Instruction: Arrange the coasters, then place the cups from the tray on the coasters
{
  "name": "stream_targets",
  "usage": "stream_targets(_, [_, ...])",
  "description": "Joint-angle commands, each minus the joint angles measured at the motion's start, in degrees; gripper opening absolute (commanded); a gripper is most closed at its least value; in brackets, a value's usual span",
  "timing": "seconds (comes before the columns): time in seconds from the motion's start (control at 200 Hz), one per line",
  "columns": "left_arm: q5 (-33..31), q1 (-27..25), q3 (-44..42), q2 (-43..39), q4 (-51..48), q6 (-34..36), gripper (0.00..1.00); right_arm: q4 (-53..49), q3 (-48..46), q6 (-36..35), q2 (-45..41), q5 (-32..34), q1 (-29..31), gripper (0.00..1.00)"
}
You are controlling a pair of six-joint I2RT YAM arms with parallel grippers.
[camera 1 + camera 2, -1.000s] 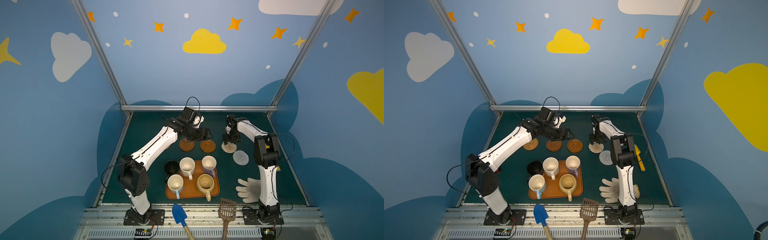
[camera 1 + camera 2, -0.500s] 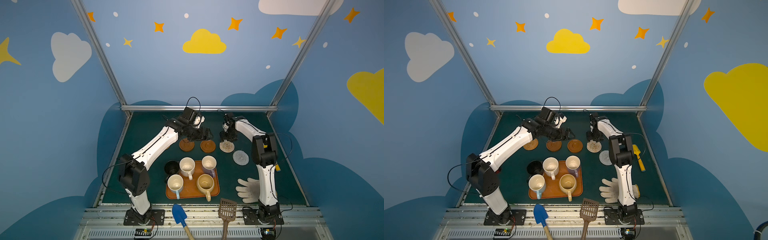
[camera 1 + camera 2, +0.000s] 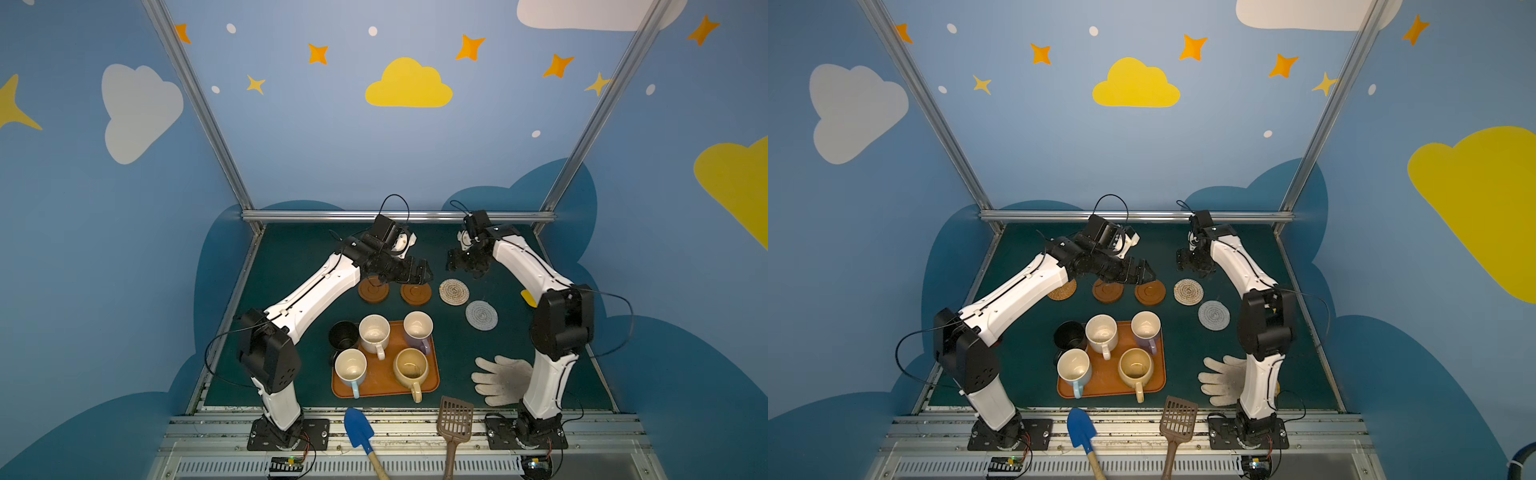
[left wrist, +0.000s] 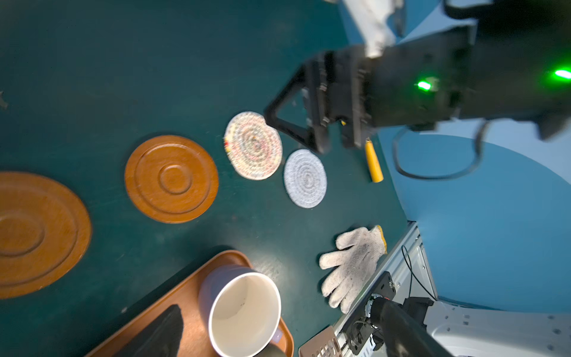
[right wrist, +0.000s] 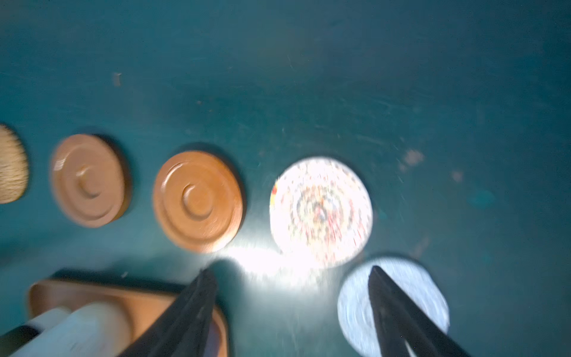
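Row of coasters runs across the far half of the green mat (image 3: 299, 266). Leftmost, the tan rattan coaster (image 3: 1064, 291) is partly hidden under the left forearm in a top view. Next come the first wooden coaster (image 3: 373, 291) and the second wooden coaster (image 3: 416, 293), flat, near each other but not touching. The left gripper (image 3: 417, 272) hangs above these two, jaws spread wide, nothing between them.

Right of that lies the cream rope coaster (image 3: 454, 291), and nearer the robot and further right the grey-white rope coaster (image 3: 481, 315), just out of line with the row. The right gripper (image 3: 459, 262) hovers on the far side of the cream coaster; in the right wrist view its fingers (image 5: 191, 312) stand well apart and empty.

Tray (image 3: 384, 384) sits in front of the row, centre. On it: speckled white mug (image 3: 374, 333), lavender mug (image 3: 417, 330), light blue mug (image 3: 351, 370), tan-yellow mug (image 3: 411, 368). The black mug (image 3: 343, 335) stands at the tray's far left corner; on or off the rim, cannot tell.

Right of the tray: a white work glove (image 3: 496, 380). Front edge: blue trowel (image 3: 359, 432), brown slotted scoop (image 3: 455, 424).
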Motion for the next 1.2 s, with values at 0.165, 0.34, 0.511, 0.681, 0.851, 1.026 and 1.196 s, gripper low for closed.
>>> stream_targets(0.165, [-0.68, -4.67, 2.44, 0.94, -2.3, 3.91, 1.0, -3.53, -20.02, 5.08, -14.26, 0.27, -1.52, 0.77])
stream_targets(0.34, [-2.83, -6.9, 2.72, 1.75, -3.35, 3.89, 1.0, -1.07, -28.69, 5.59, -16.03, 0.66, -2.47, 0.73])
stream_targets(0.511, [-1.05, -7.51, 1.0, 1.3, -1.69, 2.73, 1.0, 1.16, -31.73, 6.27, -12.43, 2.73, -0.51, 0.75])
stream_targets(0.681, [-0.92, -7.59, 0.18, 0.92, -1.38, 2.74, 1.0, 0.41, -31.29, 5.98, -8.22, 10.07, 1.41, 0.76])
stream_targets(0.851, [0.04, -7.6, -1.07, 0.59, -0.28, 2.15, 1.0, 1.26, -29.42, 4.98, -4.57, 11.22, 0.22, 0.69])
stream_targets(1.026, [0.1, -7.42, -1.73, 0.5, 0.33, 1.92, 1.0, 2.38, -27.27, 3.51, -1.29, 10.45, 0.16, 0.67])
stream_targets(1.196, [0.27, -6.86, -2.41, 0.43, 0.88, 1.6, 1.0, 2.45, -25.89, 2.97, 0.99, 12.13, -0.84, 0.64])
